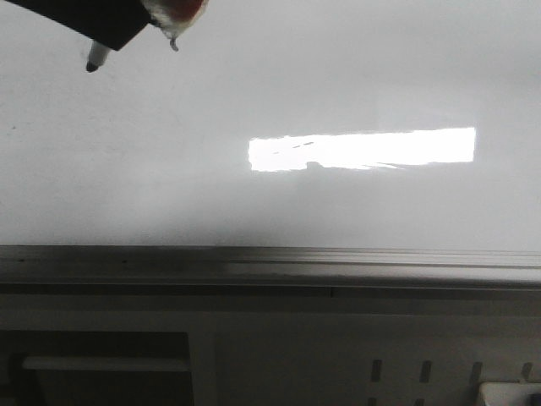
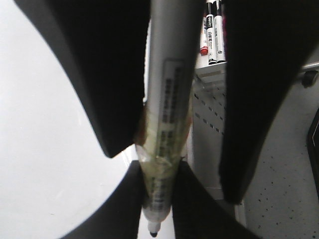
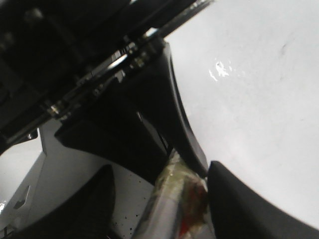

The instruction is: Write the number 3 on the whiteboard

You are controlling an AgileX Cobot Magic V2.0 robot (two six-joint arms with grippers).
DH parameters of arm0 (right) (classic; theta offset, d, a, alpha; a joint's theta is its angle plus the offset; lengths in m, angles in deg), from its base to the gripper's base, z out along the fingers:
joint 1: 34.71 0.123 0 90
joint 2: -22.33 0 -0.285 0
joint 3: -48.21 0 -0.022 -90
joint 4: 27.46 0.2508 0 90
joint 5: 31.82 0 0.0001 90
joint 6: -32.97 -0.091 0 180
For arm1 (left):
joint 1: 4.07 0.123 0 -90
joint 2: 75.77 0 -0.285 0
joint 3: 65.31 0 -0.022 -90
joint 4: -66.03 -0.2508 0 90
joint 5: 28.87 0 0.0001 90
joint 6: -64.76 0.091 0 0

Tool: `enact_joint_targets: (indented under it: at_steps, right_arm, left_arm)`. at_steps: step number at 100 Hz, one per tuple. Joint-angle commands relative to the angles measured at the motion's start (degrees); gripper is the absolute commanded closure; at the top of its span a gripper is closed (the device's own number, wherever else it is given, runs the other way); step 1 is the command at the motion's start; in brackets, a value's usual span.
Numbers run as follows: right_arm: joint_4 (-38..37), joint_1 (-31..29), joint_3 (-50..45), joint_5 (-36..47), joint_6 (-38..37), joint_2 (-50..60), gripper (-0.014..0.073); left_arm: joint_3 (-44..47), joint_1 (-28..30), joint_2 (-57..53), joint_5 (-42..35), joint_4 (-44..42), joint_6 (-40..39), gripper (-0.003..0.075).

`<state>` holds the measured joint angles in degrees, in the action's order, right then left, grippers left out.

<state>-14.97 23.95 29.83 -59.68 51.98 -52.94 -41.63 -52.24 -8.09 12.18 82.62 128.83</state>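
Note:
The whiteboard (image 1: 169,169) fills the front view, glossy white with a bright rectangular reflection (image 1: 363,148). The number 3 is out of view; only short faint dashes (image 1: 296,145) sit in the reflection. My left gripper (image 1: 110,30) hangs at the board's top left, shut on a grey marker (image 2: 167,99) wrapped in yellowish tape. Its black tip (image 1: 91,64) points down at the board. My right gripper (image 3: 160,169) has a taped barrel with red on it (image 3: 172,204) against one finger. A gap shows to the other finger.
A grey metal rail (image 1: 270,258) runs along the board's near edge, with a perforated panel (image 1: 423,372) below it. Spare markers (image 2: 212,35) stand in a holder. A black arm (image 3: 99,74) looms close above my right gripper. A blurred red-and-white end (image 1: 179,15) shows beside the left gripper.

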Motion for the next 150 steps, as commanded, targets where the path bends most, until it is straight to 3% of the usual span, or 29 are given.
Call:
enact_joint_targets:
  at_steps: [1, 27, 70, 85, 94, 109, 116, 130, 150]
  right_arm:
    - [1.7, 0.1, 2.1, 6.3, 0.6, 0.9, 0.0232]
    - [1.8, 0.1, 2.1, 5.2, 0.6, 0.9, 0.0244]
    - [2.4, 0.1, 2.1, 5.1, 0.6, 0.9, 0.0643]
    - [2.4, 0.1, 2.1, 5.2, 0.6, 0.9, 0.0665]
    - [2.1, 0.1, 2.1, 6.1, 0.6, 0.9, 0.0665]
    - [0.1, -0.1, 2.1, 8.6, 0.6, 1.0, 0.0658]
    - [-1.6, -0.1, 2.1, 9.8, 0.6, 1.0, 0.0658]
    - [-3.3, -1.9, 2.1, 11.7, 0.6, 1.0, 0.0658]
    - [-3.7, -10.3, 2.1, 15.9, 0.6, 0.9, 0.0658]
  left_arm:
    - [-2.0, -0.5, -1.1, -2.3, 1.3, -0.2, 0.0741]
    - [-2.0, -0.5, -1.1, -2.3, 1.3, -0.2, 0.0741]
    - [-2.0, -0.4, -1.1, -2.3, 1.3, -0.2, 0.0741]
    - [-2.0, -0.4, -1.1, -3.8, 1.3, -1.3, 0.0737]
    - [-2.0, -0.4, -1.5, -4.6, 1.3, -2.2, 0.0653]
    - [-2.0, -0.1, -3.0, -5.0, 1.0, -8.1, 0.0309]
    - [-2.0, 0.6, -4.7, -5.5, 0.9, -12.0, 0.0211]
    - [-2.0, 4.0, -9.7, -6.5, 0.9, -19.8, 0.0222]
    - [-0.3, 12.9, -20.8, -6.9, 0.8, -28.8, 0.0306]
